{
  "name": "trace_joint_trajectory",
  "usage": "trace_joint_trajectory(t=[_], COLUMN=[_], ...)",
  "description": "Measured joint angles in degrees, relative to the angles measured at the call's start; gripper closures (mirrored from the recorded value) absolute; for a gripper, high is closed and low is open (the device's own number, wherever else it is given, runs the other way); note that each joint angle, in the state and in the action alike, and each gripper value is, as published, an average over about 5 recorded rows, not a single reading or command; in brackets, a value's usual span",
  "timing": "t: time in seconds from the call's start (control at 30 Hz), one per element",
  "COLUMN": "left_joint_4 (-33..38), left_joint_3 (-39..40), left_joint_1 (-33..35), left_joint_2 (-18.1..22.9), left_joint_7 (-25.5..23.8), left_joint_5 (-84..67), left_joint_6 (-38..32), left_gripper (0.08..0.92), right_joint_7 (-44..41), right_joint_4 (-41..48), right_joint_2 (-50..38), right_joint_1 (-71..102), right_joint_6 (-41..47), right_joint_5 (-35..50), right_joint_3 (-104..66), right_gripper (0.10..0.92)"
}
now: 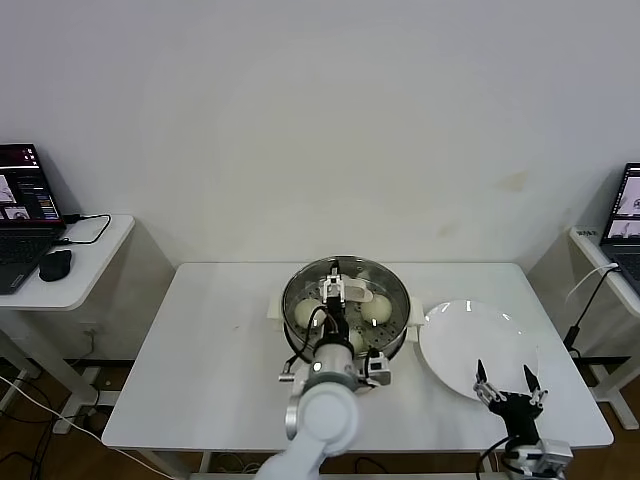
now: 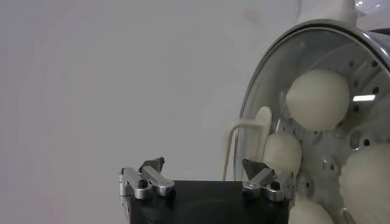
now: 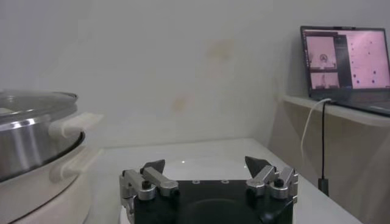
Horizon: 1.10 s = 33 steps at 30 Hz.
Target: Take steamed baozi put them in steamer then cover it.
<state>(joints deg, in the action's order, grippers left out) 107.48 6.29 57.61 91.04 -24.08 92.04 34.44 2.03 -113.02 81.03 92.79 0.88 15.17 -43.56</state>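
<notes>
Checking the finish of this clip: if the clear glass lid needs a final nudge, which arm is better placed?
Left. The left gripper hangs open over the lid's cream oblong handle; the right gripper waits beside the white plate.

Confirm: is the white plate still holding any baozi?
No. The white plate is bare in the head view; the baozi sit under the glass lid.
</notes>
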Motion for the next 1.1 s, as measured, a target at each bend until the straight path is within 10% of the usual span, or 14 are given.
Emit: trace_joint_trajectory(t=[0.6,1.1], left_joint_4=[18.4,15.1], left_joint_3=[-23.3,-40.3], left_joint_1=[11.5,30.7], left_joint_2=[-10.2,-11.2], left_joint_7=[9.7,22.9], left_joint_5=[-36.1,-75.8], left_joint_6=[-7.8,-25.0], left_gripper=[0.177,0.177], right_joint_7=[-0.2,0.8], right_joint_4=[-0.4,-1.8], right_joint_2=[-7.8,-13.6], right_joint_1=[2.5,3.1], right_joint_6=[-0.4,2.4], right_joint_5=[3.8,5.9], right_joint_3=[1.0,3.4], right_gripper=[0.203,0.203])
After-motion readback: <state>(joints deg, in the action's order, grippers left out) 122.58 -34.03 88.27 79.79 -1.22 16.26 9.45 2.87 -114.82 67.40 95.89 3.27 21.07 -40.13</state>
